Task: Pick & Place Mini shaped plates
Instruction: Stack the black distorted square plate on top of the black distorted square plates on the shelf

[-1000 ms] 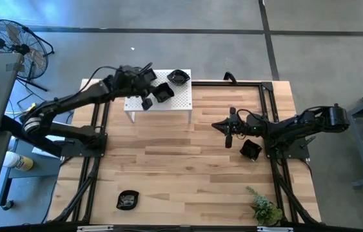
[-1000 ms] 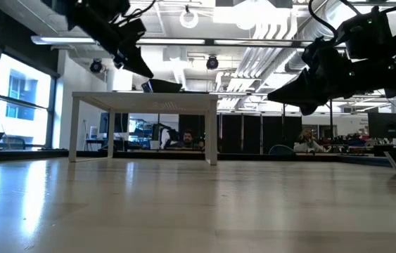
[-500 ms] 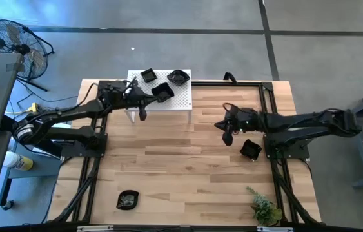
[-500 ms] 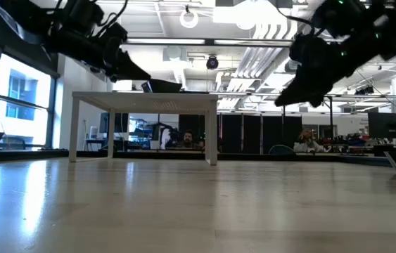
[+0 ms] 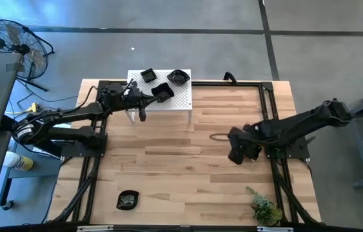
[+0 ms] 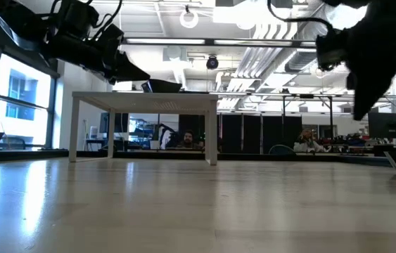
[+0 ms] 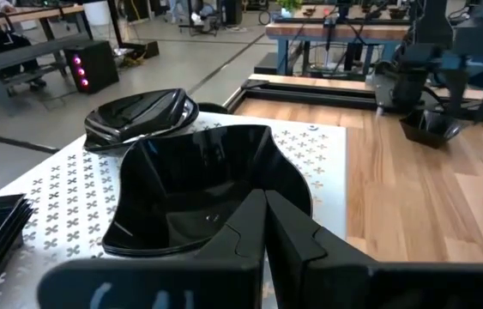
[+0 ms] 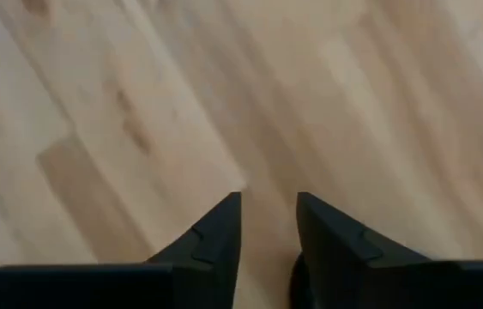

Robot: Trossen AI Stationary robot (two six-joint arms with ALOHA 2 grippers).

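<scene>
Three mini shaped plates sit on the white perforated platform (image 5: 180,103): a scalloped one (image 7: 198,184), a shallow one (image 7: 142,116) behind it, and a square one (image 5: 147,75). My left gripper (image 7: 264,196) is shut and empty at the scalloped plate's near rim, above the platform's left part (image 5: 147,96). Another plate (image 7: 430,130) rests on the wooden table at the right, partly under my right arm in the high view. My right gripper (image 8: 268,199) is open, pointing down at bare wood just left of that plate (image 5: 236,154). One more plate (image 5: 127,200) lies near the table's front left.
The platform stands on legs at the table's far edge (image 6: 145,98). A small green plant (image 5: 265,209) sits at the front right corner. Black rails (image 5: 268,96) run along both sides of the table. Bare wood lies between the platform and the front plate.
My left gripper has shifted slightly toward the front over the platform's left part, staying shut, then held still. My right gripper has swung from the table's middle toward the near right, tipped downward, and come down beside the plate on the table.
</scene>
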